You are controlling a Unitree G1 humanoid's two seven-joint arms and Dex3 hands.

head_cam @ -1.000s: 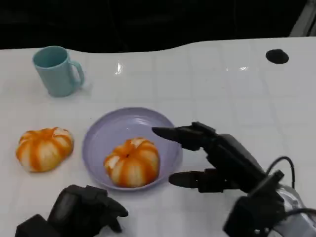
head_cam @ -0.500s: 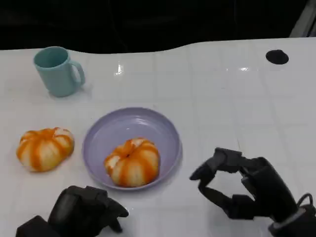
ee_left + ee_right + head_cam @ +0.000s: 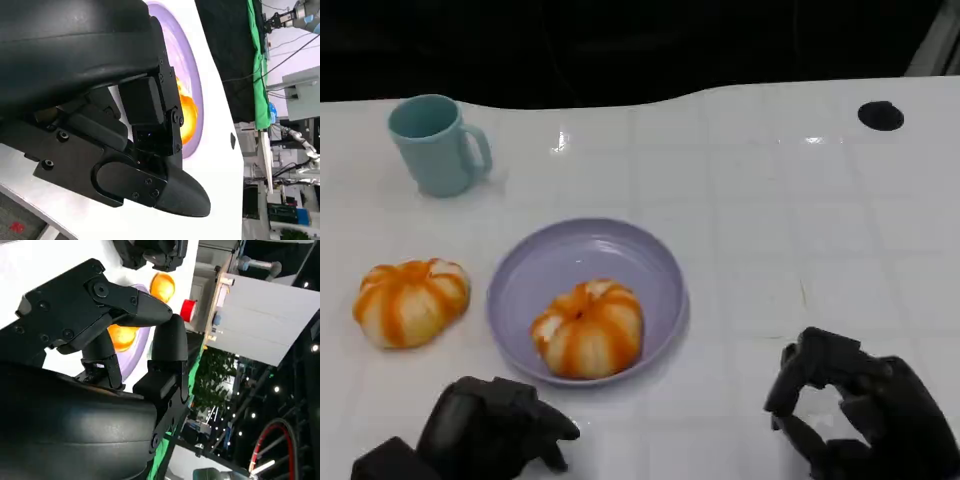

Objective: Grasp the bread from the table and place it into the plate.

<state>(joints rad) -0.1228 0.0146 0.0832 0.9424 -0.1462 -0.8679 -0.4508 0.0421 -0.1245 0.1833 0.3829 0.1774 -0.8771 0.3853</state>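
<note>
The right robot hand (image 3: 855, 415) is hovering low over the white desk (image 3: 780, 220), near its front edge; its fingers are curling inward around nothing. The left robot hand (image 3: 490, 430) is lying curled at the front left and is also holding nothing. One bread (image 3: 587, 328), round with orange and pale stripes like a small pumpkin, is sitting inside the lilac plate (image 3: 575, 252), toward its near rim. A second striped bread (image 3: 408, 300) is lying on the desk just left of the plate. Both hands are partly cut off by the lower picture border. A light blue mug (image 3: 435, 143) is standing farther back on the left, and a small black round mark (image 3: 880, 114) is lying far right.
</note>
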